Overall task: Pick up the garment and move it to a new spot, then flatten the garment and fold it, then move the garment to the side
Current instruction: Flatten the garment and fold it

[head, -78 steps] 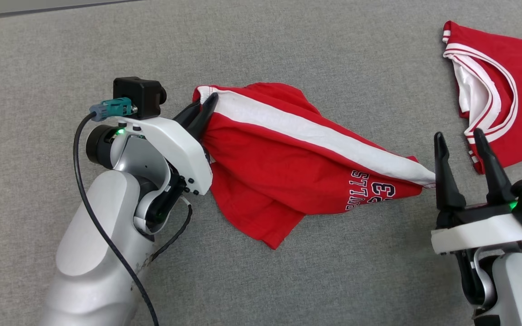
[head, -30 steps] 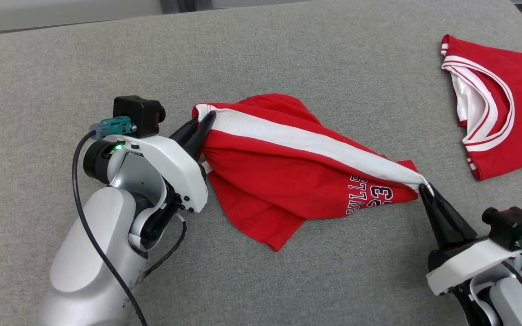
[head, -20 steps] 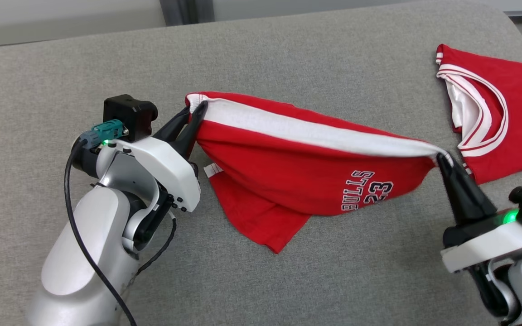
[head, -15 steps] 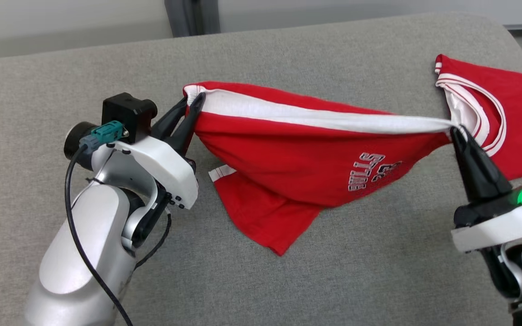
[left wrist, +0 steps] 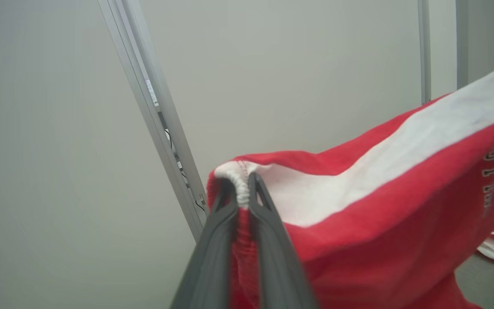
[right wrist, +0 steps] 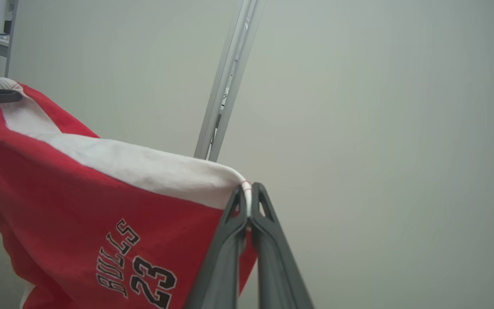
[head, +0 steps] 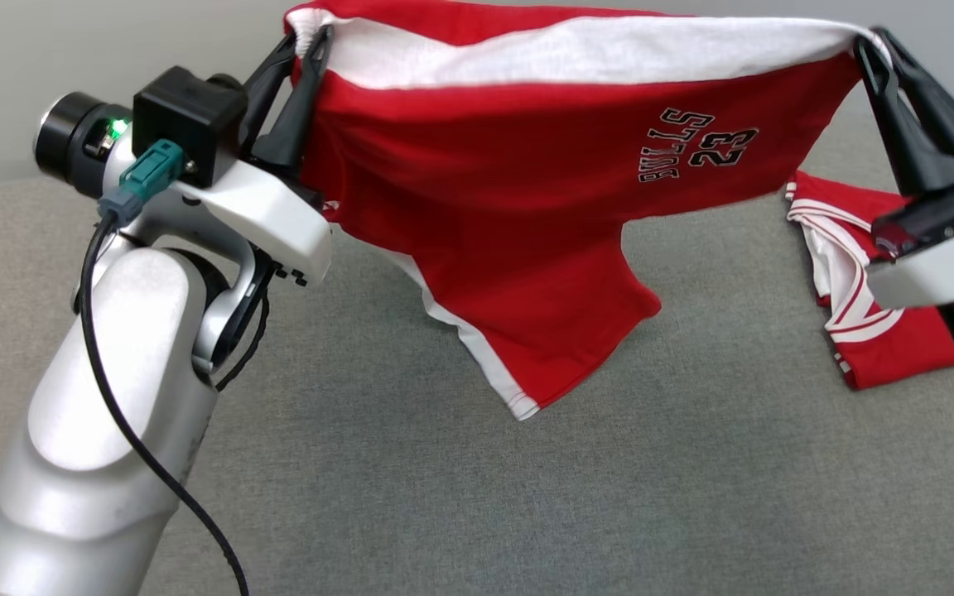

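Now: garment [head: 527, 190] hangs lifted; moving step.
Left gripper [head: 307, 37]: clamped on its left top corner.
Right gripper [head: 873, 40]: clamped on right corner.
Next: lower onto counter [head: 444, 497], flatten.

The left gripper [head: 306, 36] has two long dark fingers [head: 293, 108]. Behind the jaws sit a white shell [head: 270, 219], black camera box [head: 187, 124], teal plug [head: 142, 178], black cable [head: 84, 290] and silver arm [head: 55, 480].

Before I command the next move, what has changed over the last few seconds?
The right gripper, open before, shut on the free end of the red shorts; both grippers raised them, stretched, over the grey surface. The left gripper kept its grip; the red jersey stayed put.
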`<state>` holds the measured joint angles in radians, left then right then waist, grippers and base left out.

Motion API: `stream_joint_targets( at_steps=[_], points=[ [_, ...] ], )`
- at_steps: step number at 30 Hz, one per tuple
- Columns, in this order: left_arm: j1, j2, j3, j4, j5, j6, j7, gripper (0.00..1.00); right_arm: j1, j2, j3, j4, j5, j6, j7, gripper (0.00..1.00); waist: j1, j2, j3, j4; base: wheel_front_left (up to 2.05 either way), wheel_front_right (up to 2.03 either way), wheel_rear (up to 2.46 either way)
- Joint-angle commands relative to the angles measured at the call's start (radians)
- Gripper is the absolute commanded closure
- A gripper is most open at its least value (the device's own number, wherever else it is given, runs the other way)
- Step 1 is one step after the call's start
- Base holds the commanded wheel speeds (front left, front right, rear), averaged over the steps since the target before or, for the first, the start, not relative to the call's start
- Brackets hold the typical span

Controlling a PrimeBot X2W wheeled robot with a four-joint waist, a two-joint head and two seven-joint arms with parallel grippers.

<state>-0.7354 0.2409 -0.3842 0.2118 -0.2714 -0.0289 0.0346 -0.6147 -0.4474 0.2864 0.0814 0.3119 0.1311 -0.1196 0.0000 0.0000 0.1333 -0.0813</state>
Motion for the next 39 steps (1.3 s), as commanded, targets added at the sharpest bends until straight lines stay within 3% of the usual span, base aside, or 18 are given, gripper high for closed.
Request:
stream_joint_targets(
  at_steps=[1,14,19,24,32,39],
  points=[
    [-0.021,0.002,0.006,0.007,-0.001,0.007,-0.001,1.00,-0.029,-0.010,0.002,0.004,-0.006,-0.001,0.010,1.00,0.0000,0.0000,-0.025,0.010,0.00,0.00,0.00],
    [-0.015,0.010,0.036,-0.013,-0.040,0.027,0.000,1.00,-0.127,-0.012,0.026,0.014,-0.047,-0.001,0.057,1.00,0.0000,0.0000,-0.077,0.032,0.00,0.00,0.00],
    [-0.047,0.029,0.027,-0.023,-0.036,0.009,0.021,1.00,-0.122,-0.003,0.002,0.002,-0.041,-0.001,0.053,1.00,0.0000,0.0000,-0.077,0.039,0.00,0.00,0.00],
    [-0.074,0.036,0.016,-0.017,-0.063,-0.015,0.081,1.00,-0.109,0.012,-0.007,-0.009,-0.041,-0.001,0.064,1.00,0.0000,0.0000,-0.082,0.044,0.00,0.00,0.00],
    [-0.076,0.036,0.024,-0.022,-0.113,-0.020,0.158,1.00,-0.098,0.028,-0.010,-0.006,-0.018,-0.001,0.075,1.00,0.0000,0.0000,-0.077,0.044,0.00,0.00,0.00],
    [-0.121,0.034,0.049,-0.009,-0.179,-0.022,0.250,1.00,-0.155,0.023,0.007,0.015,0.027,-0.001,0.089,1.00,0.0000,0.0000,-0.004,0.034,0.00,0.00,0.00]
  ],
)
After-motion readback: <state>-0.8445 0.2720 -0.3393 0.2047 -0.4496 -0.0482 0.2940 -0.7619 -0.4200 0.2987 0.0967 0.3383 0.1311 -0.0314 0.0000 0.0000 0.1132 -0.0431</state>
